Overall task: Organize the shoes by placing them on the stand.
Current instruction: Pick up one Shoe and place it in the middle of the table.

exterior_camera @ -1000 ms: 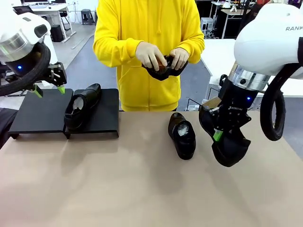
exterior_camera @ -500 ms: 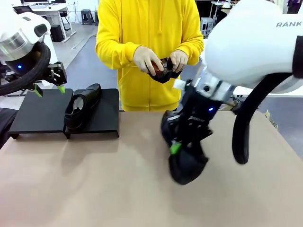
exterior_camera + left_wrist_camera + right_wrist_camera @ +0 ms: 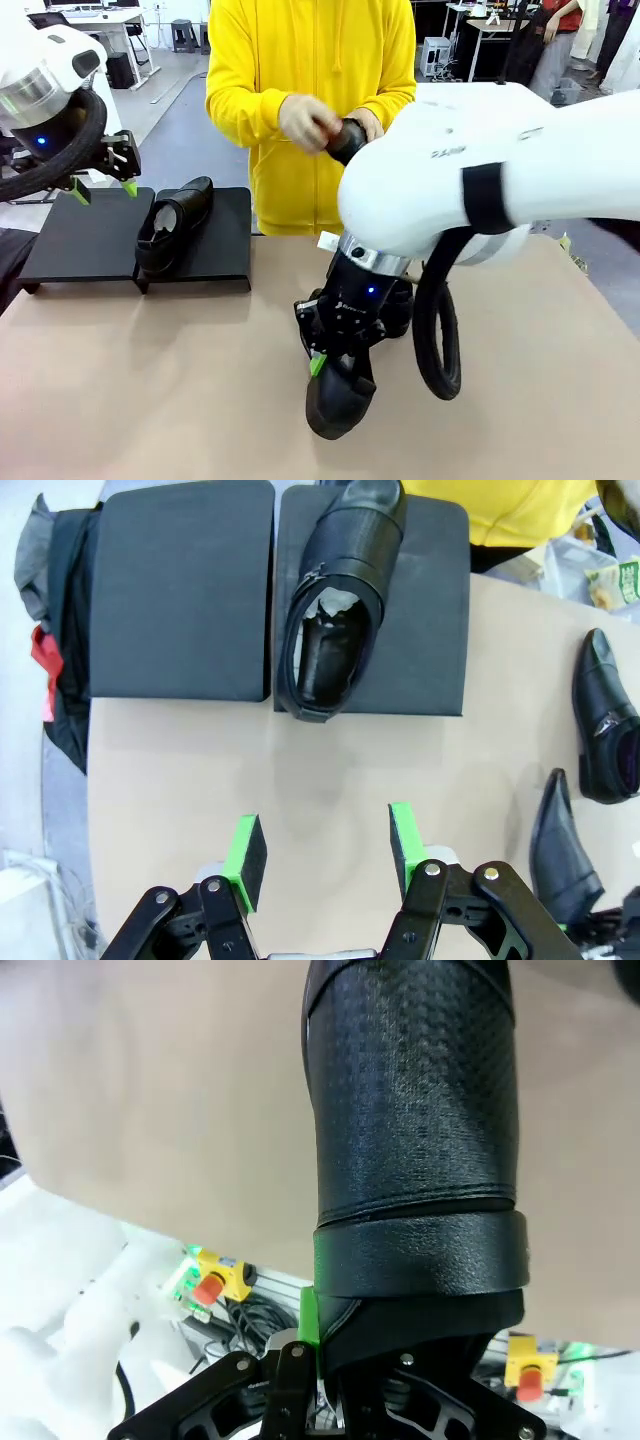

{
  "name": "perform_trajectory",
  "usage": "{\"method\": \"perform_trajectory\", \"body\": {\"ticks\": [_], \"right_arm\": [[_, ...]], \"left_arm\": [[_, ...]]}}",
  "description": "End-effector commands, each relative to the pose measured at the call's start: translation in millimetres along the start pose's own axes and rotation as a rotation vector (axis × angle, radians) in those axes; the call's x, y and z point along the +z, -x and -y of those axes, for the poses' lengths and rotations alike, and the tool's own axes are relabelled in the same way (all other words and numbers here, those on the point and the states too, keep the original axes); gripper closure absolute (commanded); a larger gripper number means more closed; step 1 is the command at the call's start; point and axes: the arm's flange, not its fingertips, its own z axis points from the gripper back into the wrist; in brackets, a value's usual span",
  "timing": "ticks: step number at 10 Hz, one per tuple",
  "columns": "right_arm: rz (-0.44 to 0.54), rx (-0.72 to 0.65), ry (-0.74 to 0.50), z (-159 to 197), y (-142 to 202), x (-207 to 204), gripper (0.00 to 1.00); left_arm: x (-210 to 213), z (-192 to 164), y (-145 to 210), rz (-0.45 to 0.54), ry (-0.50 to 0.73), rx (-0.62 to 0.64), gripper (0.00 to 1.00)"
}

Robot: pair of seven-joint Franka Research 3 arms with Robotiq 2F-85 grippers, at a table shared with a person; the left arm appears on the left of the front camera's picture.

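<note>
Swung over from the counter's right side a second ago, the right hand (image 3: 333,362) now hangs at the counter's middle and has brought the carried shoe (image 3: 338,400) with it. The left hand (image 3: 104,189) has not shifted.

Farthest left, the left hand is raised clear of the counter (image 3: 150,380). Its green pads (image 3: 246,860) stand parted at a middling width with nothing between them. Ahead of its fingertips lies the stand (image 3: 85,240), two black panels side by side. The placed shoe (image 3: 172,225) sits on the panel right of the seam. Its toe points away from the hand toward the person, white paper (image 3: 335,605) shows inside it, and its heel reaches a little over the panel's near edge.

At the middle, the right hand is clamped on the heel end of the carried shoe, one green pad pressed to the shoe's side. The shoe hangs toe down from the fingers, low over the counter; whether the toe touches cannot be told.

Beyond that hand, at the counter's far side, a person in a yellow hoodie holds the person's shoe (image 3: 347,138) at chest height in the person's hands (image 3: 303,120).

Just right of the right hand, behind its wrist, the lying shoe (image 3: 603,720) rests on the counter, close beside the carried shoe.
</note>
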Motion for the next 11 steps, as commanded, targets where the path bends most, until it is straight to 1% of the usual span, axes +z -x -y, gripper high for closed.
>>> {"method": "perform_trajectory", "body": {"ticks": [1,2,3,4,7,9,10,11], "right_arm": [[-0.03,-0.013,0.009,-21,-9,-22,1.0],[-0.05,-0.015,0.019,-22,-13,-35,1.0],[-0.067,-0.014,0.024,-22,-13,-39,1.0],[-0.066,-0.011,0.028,-22,-12,-39,0.9],[-0.074,-0.027,-0.012,-18,-8,-34,0.36],[-0.073,-0.018,-0.049,-14,1,-12,0.0],[-0.114,-0.007,-0.084,-11,3,-3,0.0],[-0.158,0.026,-0.149,-5,8,8,0.0]], "left_arm": [[1,-2,-1,0.002,-0.003,-0.003,0.34],[1,-2,-1,0.002,-0.003,-0.003,0.34],[1,-2,-1,0.002,-0.003,-0.003,0.34],[1,-2,-1,0.002,-0.003,-0.003,0.34],[1,-2,-1,0.002,-0.003,-0.003,0.34],[1,-2,-1,0.002,-0.003,-0.003,0.34],[1,-2,-1,0.002,-0.003,-0.003,0.34],[1,-2,-1,0.002,-0.003,-0.003,0.34]]}}
